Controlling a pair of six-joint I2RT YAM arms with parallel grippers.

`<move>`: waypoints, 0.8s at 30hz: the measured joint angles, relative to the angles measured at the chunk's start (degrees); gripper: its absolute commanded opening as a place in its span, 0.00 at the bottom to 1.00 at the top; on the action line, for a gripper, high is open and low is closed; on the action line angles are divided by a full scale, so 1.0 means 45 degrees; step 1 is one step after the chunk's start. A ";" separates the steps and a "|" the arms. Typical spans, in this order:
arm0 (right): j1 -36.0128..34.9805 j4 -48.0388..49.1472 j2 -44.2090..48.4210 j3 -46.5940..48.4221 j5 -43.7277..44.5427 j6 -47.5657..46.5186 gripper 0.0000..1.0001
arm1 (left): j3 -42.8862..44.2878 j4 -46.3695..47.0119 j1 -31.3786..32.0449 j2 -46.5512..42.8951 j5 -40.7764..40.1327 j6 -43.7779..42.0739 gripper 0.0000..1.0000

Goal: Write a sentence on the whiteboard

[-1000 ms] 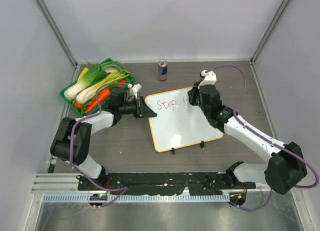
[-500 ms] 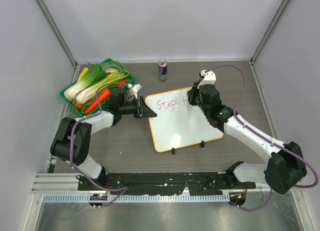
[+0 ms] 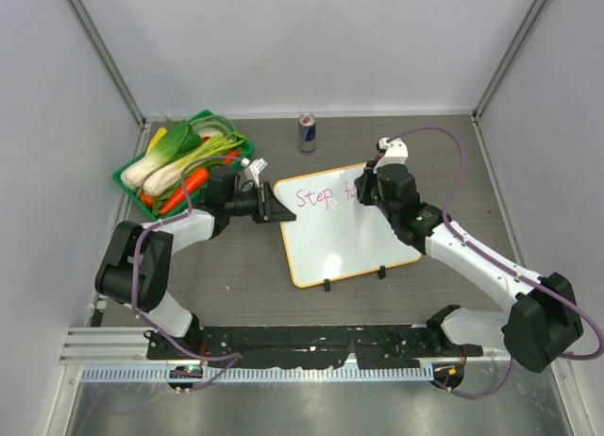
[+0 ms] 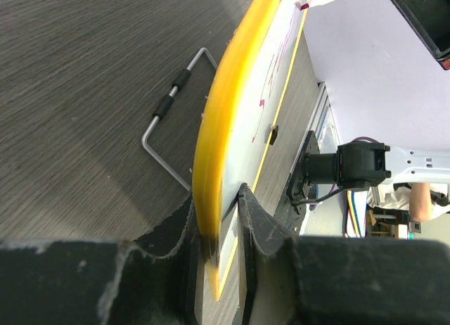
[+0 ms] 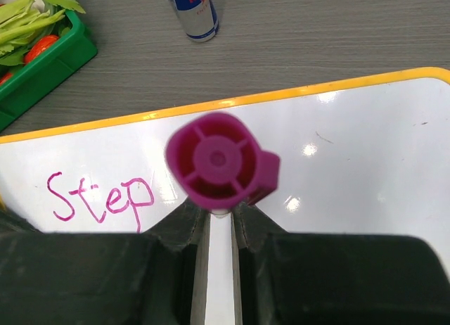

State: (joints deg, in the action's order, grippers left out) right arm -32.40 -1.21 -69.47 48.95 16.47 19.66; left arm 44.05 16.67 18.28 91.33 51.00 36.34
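Note:
The whiteboard (image 3: 344,238) stands at a slant on the table with its orange rim, seen edge-on in the left wrist view (image 4: 226,107). Pink writing (image 3: 316,196) on its far left reads "Step" (image 5: 98,195), and a further stroke is partly hidden by the right arm. My left gripper (image 3: 274,209) is shut on the board's left edge, with the rim clamped between its fingers (image 4: 219,202). My right gripper (image 3: 371,186) hovers over the board's top middle, shut on a magenta marker (image 5: 218,160) that points down at the white surface (image 5: 351,149). Its tip is hidden in the right wrist view (image 5: 219,211).
A green basket (image 3: 123,179) of leeks and carrots sits at the back left, its corner in the right wrist view (image 5: 53,61). A drink can (image 3: 307,132) stands behind the board (image 5: 193,12). Two black clips (image 3: 381,273) are on the board's near edge. A wire stand (image 4: 172,103) props it up from behind.
My right gripper has shifted slightly down with the marker. The left gripper and the board have not moved.

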 measured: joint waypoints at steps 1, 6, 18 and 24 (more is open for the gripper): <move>0.0000 -0.0039 0.0010 -0.0015 0.0005 0.0000 0.01 | 0.0000 -0.0005 0.0000 0.0000 -0.0005 0.0000 0.00; -0.0005 -0.0058 0.0029 -0.0044 0.0126 0.0005 0.01 | 0.0000 0.0000 0.0005 0.0000 -0.0005 0.0000 0.00; -0.0015 -0.0219 -0.0272 0.0427 0.0855 -0.0068 0.02 | 0.0000 0.0000 0.0010 0.0000 0.0000 0.0000 0.00; -0.0015 -0.0204 -0.0423 0.0597 0.0835 -0.0102 0.01 | -0.0005 -0.0005 0.0010 0.0000 -0.0005 0.0000 0.00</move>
State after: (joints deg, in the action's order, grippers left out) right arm -32.47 -2.13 -71.37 51.64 20.23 19.20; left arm 44.03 16.64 18.33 91.33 50.98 36.34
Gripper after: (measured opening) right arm 0.181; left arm 0.216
